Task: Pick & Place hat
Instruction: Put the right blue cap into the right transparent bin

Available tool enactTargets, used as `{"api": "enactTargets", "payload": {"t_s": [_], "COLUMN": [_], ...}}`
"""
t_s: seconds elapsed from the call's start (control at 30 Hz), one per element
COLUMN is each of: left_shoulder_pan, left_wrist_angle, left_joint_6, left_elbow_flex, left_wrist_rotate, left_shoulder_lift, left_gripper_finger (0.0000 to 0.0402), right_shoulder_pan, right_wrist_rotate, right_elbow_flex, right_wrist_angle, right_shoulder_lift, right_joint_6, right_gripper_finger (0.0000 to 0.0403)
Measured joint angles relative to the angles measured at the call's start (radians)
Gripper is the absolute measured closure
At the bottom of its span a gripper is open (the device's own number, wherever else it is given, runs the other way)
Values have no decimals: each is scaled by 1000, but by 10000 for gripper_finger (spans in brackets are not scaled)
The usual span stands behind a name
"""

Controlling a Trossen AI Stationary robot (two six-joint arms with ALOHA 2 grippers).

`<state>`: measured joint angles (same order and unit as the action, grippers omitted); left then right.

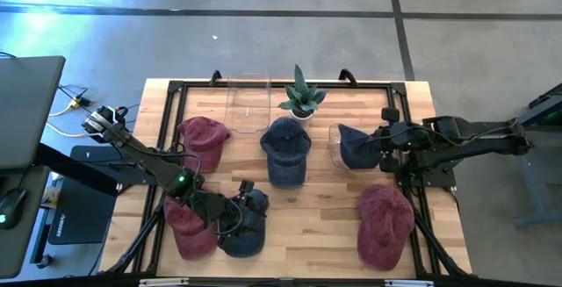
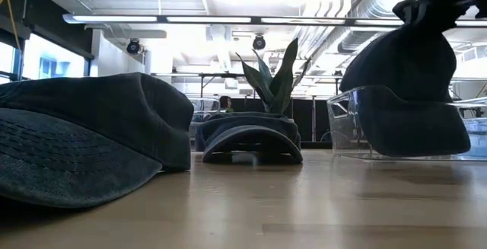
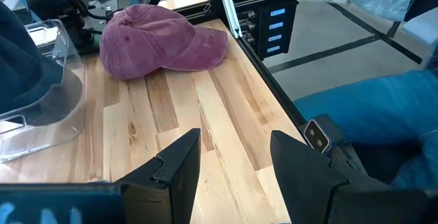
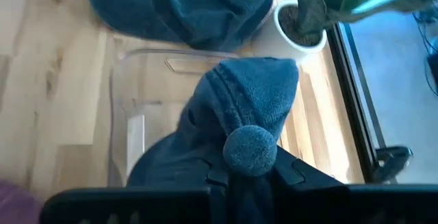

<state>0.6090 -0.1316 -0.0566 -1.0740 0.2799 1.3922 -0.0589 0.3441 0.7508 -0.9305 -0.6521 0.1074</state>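
My right gripper (image 1: 376, 147) is shut on a dark blue hat (image 1: 354, 147) over a clear plastic bin (image 1: 334, 139) at the right side of the table. In the low view the hat (image 2: 411, 97) hangs down into the bin (image 2: 342, 123). My left gripper (image 3: 236, 159) stands open above the near left part of the table with nothing between its fingers. It is beside another blue hat (image 1: 248, 233) that lies flat on the wood. A third blue hat (image 1: 285, 151) rests mid-table. My right gripper pinches a bunched fold of the blue hat's crown (image 4: 250, 145) between its two fingers, slanting down from the table's right side. The hat hangs below the fingers with its lower part (image 2: 415, 138) inside the clear bin. Whether it rests on the bin's floor I cannot tell.
Maroon hats lie at the far left (image 1: 204, 138), the near left (image 1: 186, 226) and the near right (image 1: 385, 226). A potted plant (image 1: 301, 98) stands at the far middle, with a second clear bin (image 1: 248, 103) to its left. Bare wood lies near the middle front.
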Motion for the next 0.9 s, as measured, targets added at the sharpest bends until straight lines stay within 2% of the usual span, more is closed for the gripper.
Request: {"api": "enactTargets", "payload": {"t_s": [0.23,0.4,0.53,0.9], "left_shoulder_pan": [0,0,0,0], "left_wrist_angle": [-2,-2,0,-2], "left_joint_6": [0,0,0,0], "left_elbow_flex": [0,0,0,0], "left_wrist_rotate": [-2,-2,-1,0], "left_shoulder_lift": [0,0,0,0], "left_gripper_finger": [230,230,230,230], "right_shoulder_pan": [0,0,0,0], "right_wrist_rotate": [103,26,20,161], "right_elbow_flex": [-7,28,34,34], "right_wrist_angle": [-4,-23,-43,-123], "right_shoulder_lift": [-1,-1,-5,-67], "right_joint_6": [-55,-124,-184,-162], "right_gripper_finger": [327,267,232,230]}}
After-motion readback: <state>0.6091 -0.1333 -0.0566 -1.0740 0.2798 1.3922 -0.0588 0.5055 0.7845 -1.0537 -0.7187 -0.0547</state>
